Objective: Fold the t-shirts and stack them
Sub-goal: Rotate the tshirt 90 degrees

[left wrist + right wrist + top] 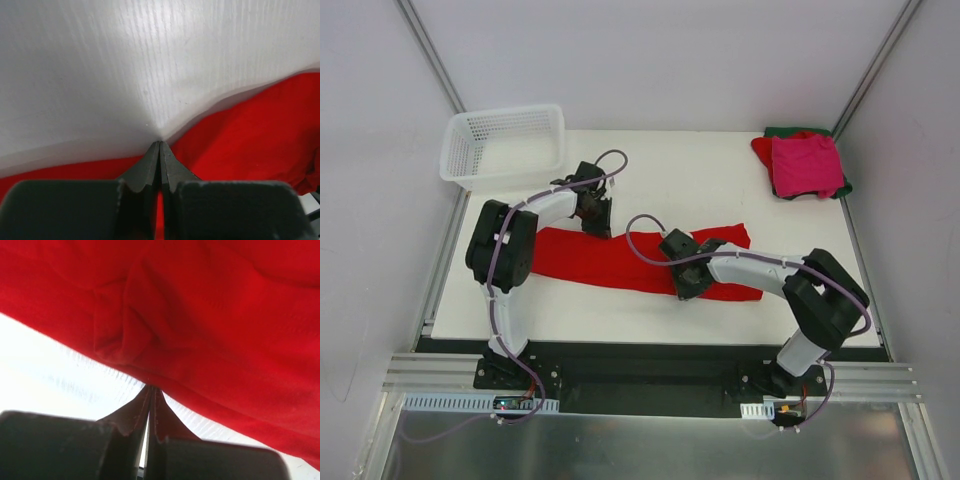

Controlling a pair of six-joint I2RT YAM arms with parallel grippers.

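A bright red t-shirt [610, 262] lies as a long strip across the middle of the white table [690, 175]. My left gripper [599, 226] is at the strip's far edge. In the left wrist view its jaws [159, 143] are shut, and the red cloth [250, 135] is drawn to a point at the tips. My right gripper [688, 292] is at the near edge. In the right wrist view it [150, 387] is shut where the cloth [210, 315] bunches into wrinkles. At the back right sits a stack with a magenta-pink t-shirt [807, 164] on top, and red and dark green cloth showing under it.
A white mesh basket [505, 145] stands at the table's back left corner, close behind the left arm. Metal frame posts rise at both back corners. The arms' base rail runs along the near edge.
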